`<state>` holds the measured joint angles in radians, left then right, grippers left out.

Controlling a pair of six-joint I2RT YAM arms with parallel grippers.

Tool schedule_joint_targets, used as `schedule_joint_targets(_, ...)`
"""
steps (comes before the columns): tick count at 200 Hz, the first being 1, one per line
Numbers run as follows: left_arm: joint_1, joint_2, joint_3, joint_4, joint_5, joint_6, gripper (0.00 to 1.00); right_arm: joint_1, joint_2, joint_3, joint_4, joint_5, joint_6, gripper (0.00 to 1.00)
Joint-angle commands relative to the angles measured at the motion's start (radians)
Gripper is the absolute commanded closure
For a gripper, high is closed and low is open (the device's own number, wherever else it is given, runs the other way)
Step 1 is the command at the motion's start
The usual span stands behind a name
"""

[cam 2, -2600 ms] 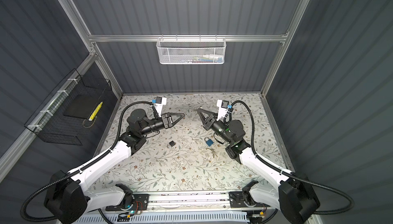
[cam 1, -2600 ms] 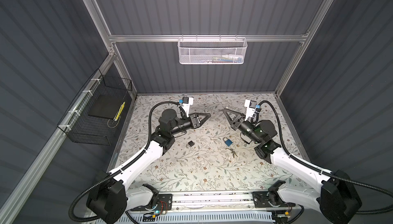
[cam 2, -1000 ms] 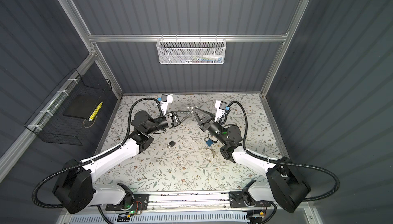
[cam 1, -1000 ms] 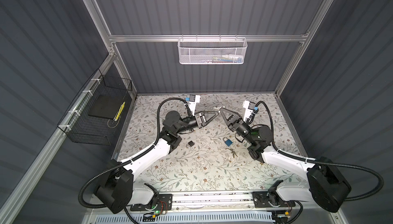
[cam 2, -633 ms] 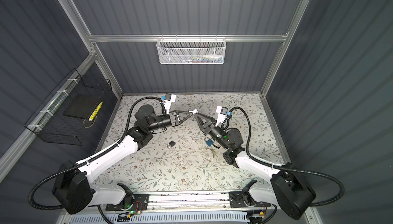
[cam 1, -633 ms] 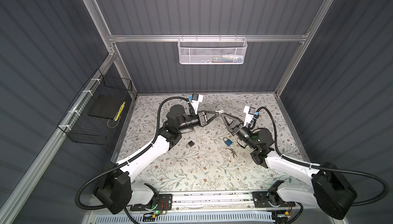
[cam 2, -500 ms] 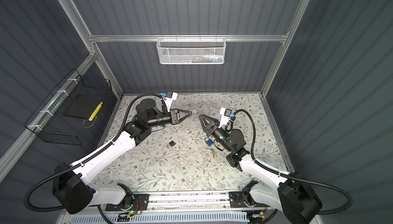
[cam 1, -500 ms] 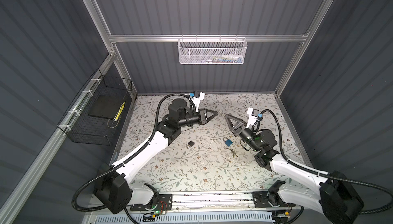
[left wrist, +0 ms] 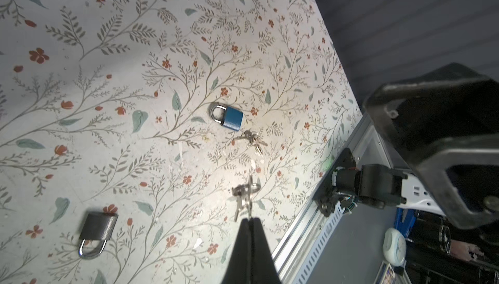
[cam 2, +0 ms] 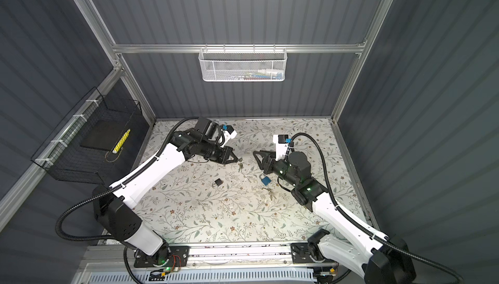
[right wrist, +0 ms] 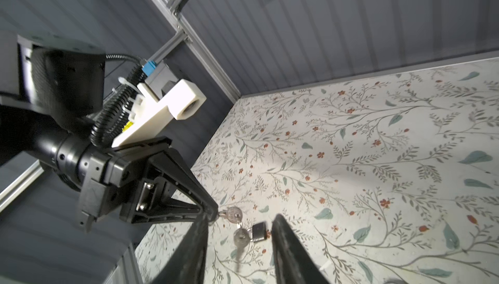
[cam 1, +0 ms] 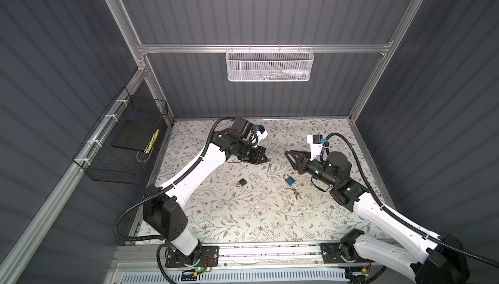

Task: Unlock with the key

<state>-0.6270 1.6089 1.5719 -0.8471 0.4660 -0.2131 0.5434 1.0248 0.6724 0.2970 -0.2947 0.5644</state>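
Floral-print tabletop (cam 1: 229,215) carries everything. Left gripper (cam 1: 266,159) is raised, jaws pressed together, pinching the key bunch (left wrist: 244,196), which dangles from its tip. Right gripper (right wrist: 240,216) faces it, jaws spread, holding nothing. Blue padlock (cam 1: 290,180) lies flat near the right gripper; dark padlock (cam 1: 242,182) lies well apart, leftward. Second key bunch (cam 1: 294,192) lies just beside the blue padlock.

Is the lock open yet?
Not yet. Done: keys picked up. In hand: the left gripper pinches them above the table; the right gripper is open, empty. Left: put a key into a padlock and turn it; the blue padlock and black padlock lie shut.
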Motion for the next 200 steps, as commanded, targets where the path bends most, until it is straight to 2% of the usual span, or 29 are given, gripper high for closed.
schedule_joint_targets(1,0.000,-0.055,0.032,-0.073,0.041,0.077,1.00,-0.018,0.013,-0.006,0.000,-0.179,-0.022,0.56)
schedule_joint_targets(42,0.000,-0.092,0.008,-0.028,0.177,0.101,1.00,-0.118,0.078,-0.032,0.160,-0.474,0.135,0.59)
schedule_joint_targets(61,0.000,-0.109,-0.005,0.002,0.225,0.102,1.00,-0.153,0.122,-0.051,0.296,-0.599,0.225,0.64)
schedule_joint_targets(71,0.000,-0.118,-0.013,0.019,0.252,0.099,1.00,-0.160,0.138,-0.061,0.367,-0.639,0.264,0.63)
schedule_joint_targets(103,0.000,-0.128,-0.023,0.039,0.291,0.096,1.00,-0.160,0.171,-0.076,0.504,-0.685,0.338,0.57)
schedule_joint_targets(144,0.000,-0.127,-0.037,0.066,0.307,0.083,1.00,-0.160,0.203,-0.073,0.583,-0.718,0.390,0.58)
schedule_joint_targets(200,0.000,-0.122,-0.055,0.104,0.316,0.063,1.00,-0.134,0.222,-0.042,0.561,-0.749,0.385,0.61)
